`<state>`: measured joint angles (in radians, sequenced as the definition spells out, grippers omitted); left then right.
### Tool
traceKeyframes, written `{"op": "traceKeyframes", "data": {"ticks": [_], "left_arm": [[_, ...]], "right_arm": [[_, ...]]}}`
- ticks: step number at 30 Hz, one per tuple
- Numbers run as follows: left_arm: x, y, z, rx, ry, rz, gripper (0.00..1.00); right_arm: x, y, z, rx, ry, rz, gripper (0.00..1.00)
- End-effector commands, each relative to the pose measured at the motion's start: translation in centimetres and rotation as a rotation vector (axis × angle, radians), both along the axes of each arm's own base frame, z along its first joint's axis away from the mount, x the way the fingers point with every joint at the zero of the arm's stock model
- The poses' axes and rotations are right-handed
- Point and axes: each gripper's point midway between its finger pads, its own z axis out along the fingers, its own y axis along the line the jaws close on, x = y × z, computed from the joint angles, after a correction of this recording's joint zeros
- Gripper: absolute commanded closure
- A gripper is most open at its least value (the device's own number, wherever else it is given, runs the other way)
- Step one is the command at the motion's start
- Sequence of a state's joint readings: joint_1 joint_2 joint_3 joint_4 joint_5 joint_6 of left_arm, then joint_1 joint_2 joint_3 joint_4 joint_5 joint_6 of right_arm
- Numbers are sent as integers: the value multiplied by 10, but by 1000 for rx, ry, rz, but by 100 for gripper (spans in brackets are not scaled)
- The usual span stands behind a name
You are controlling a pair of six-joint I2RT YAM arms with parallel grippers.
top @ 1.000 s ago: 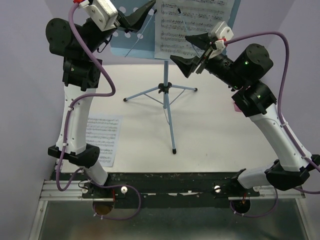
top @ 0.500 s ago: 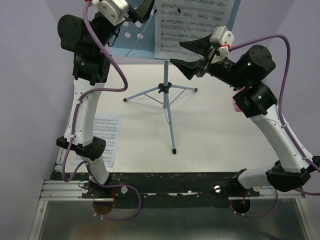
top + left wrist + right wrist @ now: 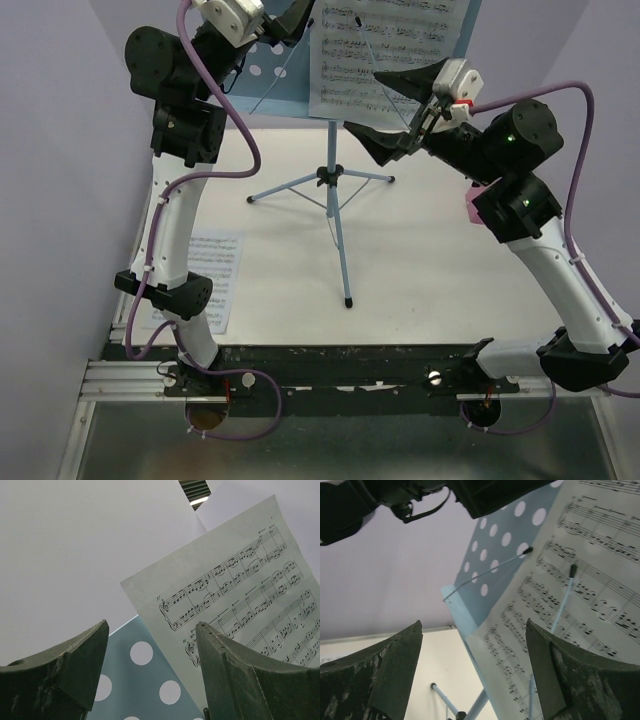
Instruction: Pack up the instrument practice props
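The packing is looking barely begun, with nothing folded or gathered and no case or bag showing anywhere. The white, matte desk [image 3: 420, 260] is carrying everything. At upper centre the light-blue music stand [image 3: 340, 240] is standing fully upright, its thin metal tripod legs spreading wide and its flat panel [image 3: 275, 90], printed with white dots, tilting toward the far wall. The right hand [image 3: 365, 100] is hovering at the panel's lower edge with its dark, rough-cast jaws gaping wide and gripping nothing. The left hand [image 3: 150, 650] is reaching in at the panel's top left, jaws likewise spread and empty. A thin white sheet-music page [image 3: 385, 40], printed with black staves, is leaning on the panel's right half under two slim wire page holders [image 3: 490, 572]. A second printed page [image 3: 205, 270] is lying flat at the lower left of the desk, partly under the left arm. The small pink metronome [image 3: 470, 207] is peeking out at centre right, mostly hidden behind the right arm, so its shape is not showing. By my judgement, clearing the page, collapsing the stand and collecting the loose page and metronome are all remaining.
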<state>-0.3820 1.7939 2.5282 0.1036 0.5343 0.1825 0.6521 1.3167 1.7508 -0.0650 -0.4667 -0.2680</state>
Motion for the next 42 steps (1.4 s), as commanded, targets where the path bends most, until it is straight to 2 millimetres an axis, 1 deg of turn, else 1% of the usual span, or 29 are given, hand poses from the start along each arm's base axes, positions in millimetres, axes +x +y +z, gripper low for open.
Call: {"op": "traceKeyframes", "data": {"ticks": [1,4,10,13,19,22,23,27,30,33,38,41,42], "left_arm": [[-17,3,9,-7,-21,-12,20],[-19,2,8,0,-23,-22,20],[-18,-2,6,6,-20,-31,20],[-18,-3,5,10,-18,-39,20],[-15,-5,3,11,-17,-39,20],[-12,-5,2,9,-12,-36,20],[-11,-6,2,9,-12,-34,20],[-5,-5,1,1,-9,-18,20],[-3,-5,0,6,-15,-12,20],[-2,-5,0,7,-19,-5,20],[-2,-10,-5,35,-17,-28,20],[-6,-12,-4,46,-37,-34,20],[-4,-13,-4,45,-41,-31,20]], "right_arm": [[30,-16,10,39,-41,-173,8],[40,-13,5,22,-30,-200,8],[51,-6,-3,10,0,-200,8],[54,-3,-7,1,8,-196,8],[57,-2,-8,-6,1,-193,9],[45,0,-5,10,-7,-117,14],[41,-1,1,29,-22,-95,16],[25,2,4,20,-43,-12,24],[15,3,6,21,-47,38,27],[9,5,3,10,-48,67,30],[11,7,-3,-3,-40,73,31],[10,8,-4,-5,-39,84,32],[9,9,-4,-7,-39,90,32]]}}
